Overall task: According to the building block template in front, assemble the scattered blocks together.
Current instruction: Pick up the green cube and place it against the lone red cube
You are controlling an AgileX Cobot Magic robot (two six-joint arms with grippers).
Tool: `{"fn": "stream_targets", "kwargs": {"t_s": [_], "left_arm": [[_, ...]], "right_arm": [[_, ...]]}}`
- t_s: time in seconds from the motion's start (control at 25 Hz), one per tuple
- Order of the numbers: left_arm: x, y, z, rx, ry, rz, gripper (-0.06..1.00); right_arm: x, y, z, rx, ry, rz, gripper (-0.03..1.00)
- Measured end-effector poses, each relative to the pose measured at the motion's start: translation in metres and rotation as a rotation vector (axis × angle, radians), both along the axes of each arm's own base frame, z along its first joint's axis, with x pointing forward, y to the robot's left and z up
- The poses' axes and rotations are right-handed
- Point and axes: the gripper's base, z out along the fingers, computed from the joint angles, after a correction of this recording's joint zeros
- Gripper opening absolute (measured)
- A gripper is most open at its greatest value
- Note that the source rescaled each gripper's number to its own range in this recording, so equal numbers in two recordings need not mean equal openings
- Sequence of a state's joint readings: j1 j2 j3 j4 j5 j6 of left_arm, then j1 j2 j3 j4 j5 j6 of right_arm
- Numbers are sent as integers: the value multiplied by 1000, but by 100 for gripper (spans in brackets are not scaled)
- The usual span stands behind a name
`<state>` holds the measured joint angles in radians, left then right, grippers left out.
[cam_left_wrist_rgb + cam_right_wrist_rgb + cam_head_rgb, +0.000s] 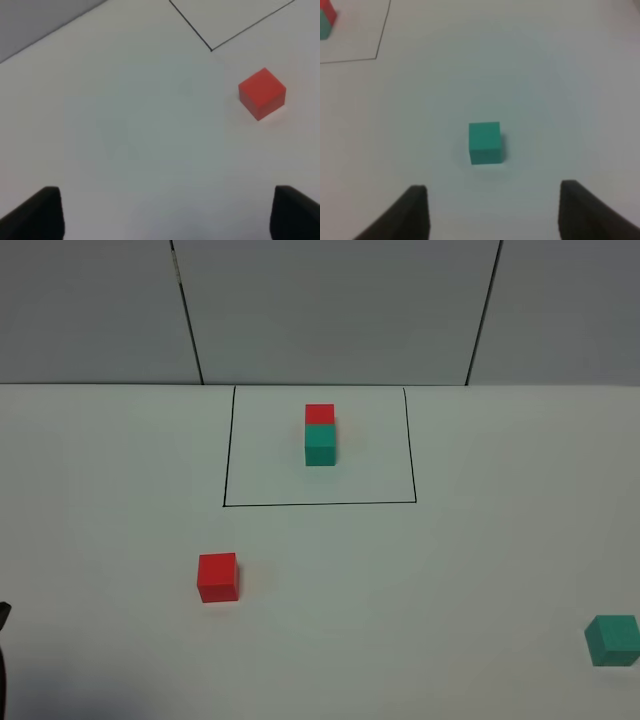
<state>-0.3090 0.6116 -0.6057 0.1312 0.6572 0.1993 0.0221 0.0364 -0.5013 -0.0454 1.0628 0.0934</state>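
Observation:
The template is a red cube joined to a teal cube inside a thin black outline at the back middle of the table; its edge shows in the right wrist view. A loose red cube sits front left, also in the left wrist view. A loose teal cube sits at the far right front, also in the right wrist view. My left gripper is open and empty, short of the red cube. My right gripper is open and empty, just short of the teal cube.
The table is a plain white surface. The black outline has its front line between the template and the loose cubes. A grey panelled wall stands behind the table. A dark bit of the left arm shows at the left edge.

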Motion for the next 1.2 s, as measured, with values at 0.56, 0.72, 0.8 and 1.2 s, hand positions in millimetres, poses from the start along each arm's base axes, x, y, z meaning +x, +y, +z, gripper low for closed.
{"fn": "stream_targets", "kwargs": {"t_s": [0.56,0.72,0.8,1.2], "left_arm": [[-18,8,5,-79,-27,66,84],[-18,9,2,-117,-9,97,84],[-17,9,-2,-131,1,116,84],[-29,15,-14,-163,-37,168,84]], "right_arm": [[0,0,0,0,0,0,39],[0,0,0,0,0,0,39],[0,0,0,0,0,0,39],[0,0,0,0,0,0,39]]}}
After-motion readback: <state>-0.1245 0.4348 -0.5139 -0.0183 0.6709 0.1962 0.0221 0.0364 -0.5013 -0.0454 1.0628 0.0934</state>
